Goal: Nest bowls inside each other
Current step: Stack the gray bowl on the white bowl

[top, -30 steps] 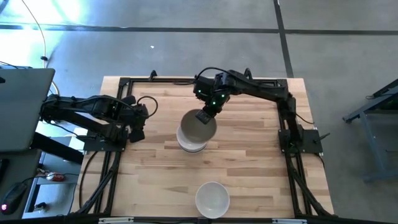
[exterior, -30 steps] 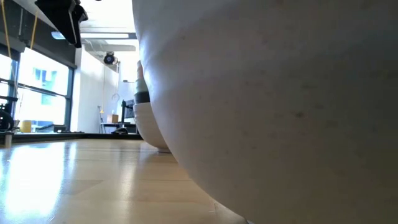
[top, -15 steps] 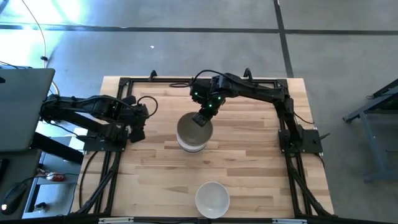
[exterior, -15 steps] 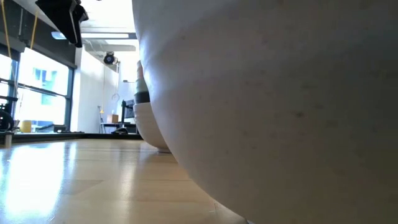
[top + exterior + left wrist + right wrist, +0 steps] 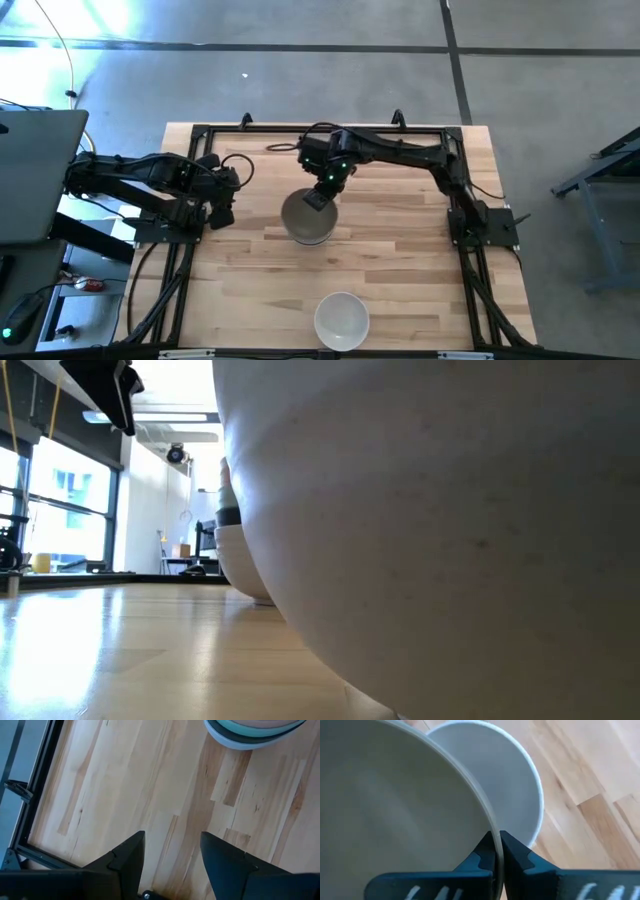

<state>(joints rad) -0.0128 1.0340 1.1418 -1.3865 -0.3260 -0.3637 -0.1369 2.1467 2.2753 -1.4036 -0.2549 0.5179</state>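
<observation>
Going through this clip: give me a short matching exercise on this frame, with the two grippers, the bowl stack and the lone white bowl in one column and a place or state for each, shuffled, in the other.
Things:
1. left gripper
2. right gripper
3. bowl stack
4. lone white bowl

Places or states:
A. alone near the table's front edge
B. shut on the rim of an olive-grey bowl
C. open over bare wood at the table's left side
D. mid-table, under the olive-grey bowl

Pairs: 1-C, 2-B, 3-D, 4-A
</observation>
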